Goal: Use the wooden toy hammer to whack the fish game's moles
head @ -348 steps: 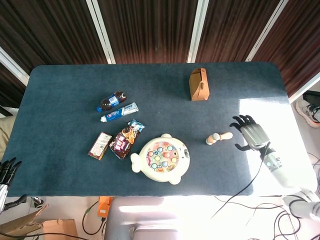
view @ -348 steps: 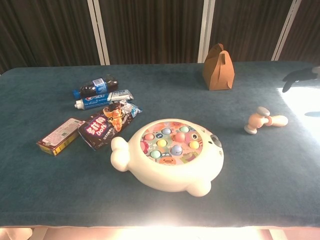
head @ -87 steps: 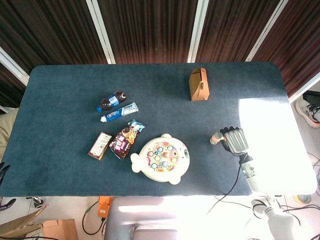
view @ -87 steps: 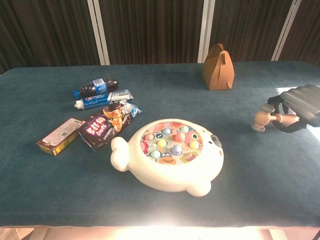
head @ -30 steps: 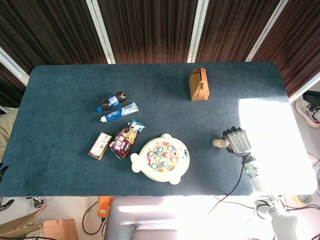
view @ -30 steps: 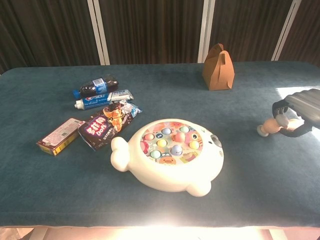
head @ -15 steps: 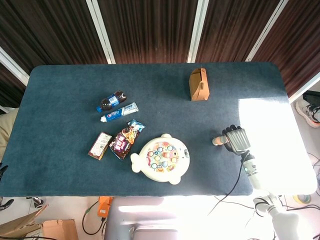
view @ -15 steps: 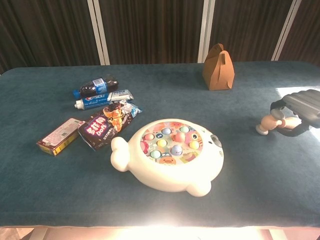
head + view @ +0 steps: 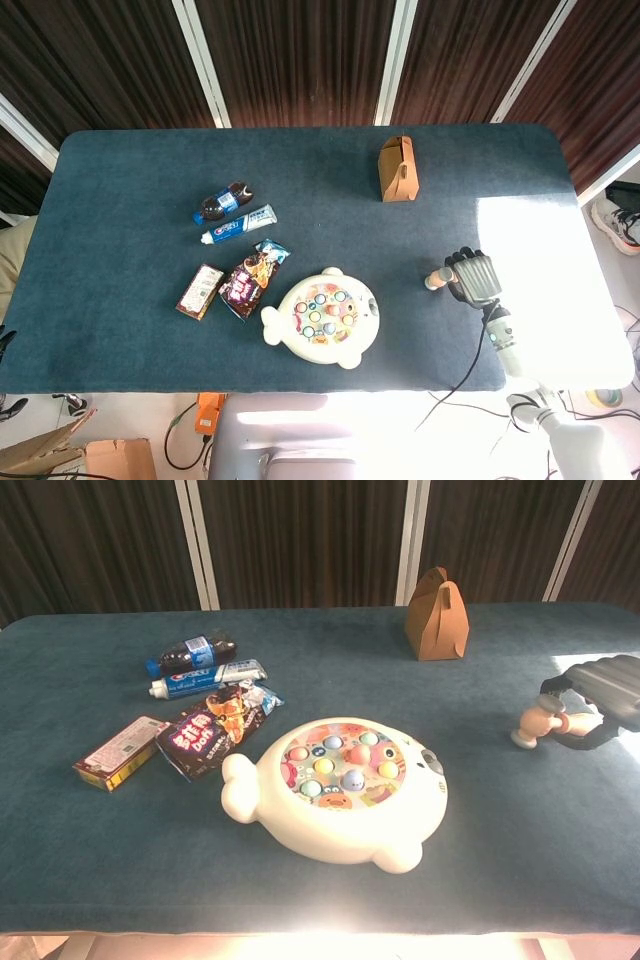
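Surface: blue-green felt table point(image 9: 130, 170), dark slatted wall behind.
Right hand point(image 9: 606, 695): fingers curled round the wooden toy hammer point(image 9: 535, 721), its head still on the felt.
Fish game point(image 9: 340, 785): sat mid-table, well left of the hammer, moles point(image 9: 352, 754) untouched.
Left hand: fingertips just in view at the left edge.
Progress: hammer not yet secured; carrying across and every whack remained.

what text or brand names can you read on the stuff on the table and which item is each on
"Doft", roughly, plus large Chinese characters: dark snack bag; uncertain reading.
Toothpaste tube: red-and-blue logo, too blurred to read.
Soda bottle: blue label, unreadable.
Small box: print too small.
Brown paper box, fish game: no text visible.
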`<state>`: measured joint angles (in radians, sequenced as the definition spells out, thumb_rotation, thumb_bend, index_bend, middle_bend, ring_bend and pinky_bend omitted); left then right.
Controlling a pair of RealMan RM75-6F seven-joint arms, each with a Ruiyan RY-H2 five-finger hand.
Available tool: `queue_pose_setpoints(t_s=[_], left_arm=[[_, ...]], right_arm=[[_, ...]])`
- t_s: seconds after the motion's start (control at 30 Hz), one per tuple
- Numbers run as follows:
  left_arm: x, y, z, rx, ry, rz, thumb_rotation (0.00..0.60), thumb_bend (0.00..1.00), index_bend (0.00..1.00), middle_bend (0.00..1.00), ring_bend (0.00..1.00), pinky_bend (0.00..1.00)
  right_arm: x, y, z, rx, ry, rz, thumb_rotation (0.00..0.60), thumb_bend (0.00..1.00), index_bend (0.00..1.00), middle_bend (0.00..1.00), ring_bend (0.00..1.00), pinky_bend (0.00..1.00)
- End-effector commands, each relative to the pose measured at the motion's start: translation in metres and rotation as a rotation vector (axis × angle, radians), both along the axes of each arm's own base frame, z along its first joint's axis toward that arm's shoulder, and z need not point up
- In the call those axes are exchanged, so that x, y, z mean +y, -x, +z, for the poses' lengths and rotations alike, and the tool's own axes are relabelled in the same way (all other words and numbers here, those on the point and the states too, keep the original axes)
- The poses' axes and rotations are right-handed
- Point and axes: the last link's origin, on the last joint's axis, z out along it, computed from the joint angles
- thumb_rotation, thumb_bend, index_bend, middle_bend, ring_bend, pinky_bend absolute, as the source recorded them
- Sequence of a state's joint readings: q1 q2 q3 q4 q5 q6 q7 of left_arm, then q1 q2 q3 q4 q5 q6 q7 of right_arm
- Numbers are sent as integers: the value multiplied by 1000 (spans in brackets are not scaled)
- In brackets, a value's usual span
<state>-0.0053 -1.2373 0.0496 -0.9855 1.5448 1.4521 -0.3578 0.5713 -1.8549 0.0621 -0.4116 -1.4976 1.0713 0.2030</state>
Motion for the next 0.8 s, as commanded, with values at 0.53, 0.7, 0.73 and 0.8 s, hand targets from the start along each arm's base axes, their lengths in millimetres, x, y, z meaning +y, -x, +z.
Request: queue_pose_setpoints(t_s=[0.53,0.7,0.73,0.8], left_arm=[[-3,-6,-1,-20,2,-31,600,141,0,0,0,69],[-4,-21,-10,-41,26,-86,600,141,0,0,0,69],[-5,-25,-12,-45,29,-94,600,140,0,0,0,69],[-7,-30,-15,-42,33,-90,600,137,0,0,0,69]], right_arm=[[71,7,65,-77,95,75,600,169,17,58,0,48],[164,2,111,-17,155,-13,600,166,0,0,0,0],[183,0,120,-10,186,-44,600,166,0,0,0,0],[203,-1,129,9,223,-78,600,166,0,0,0,0]])
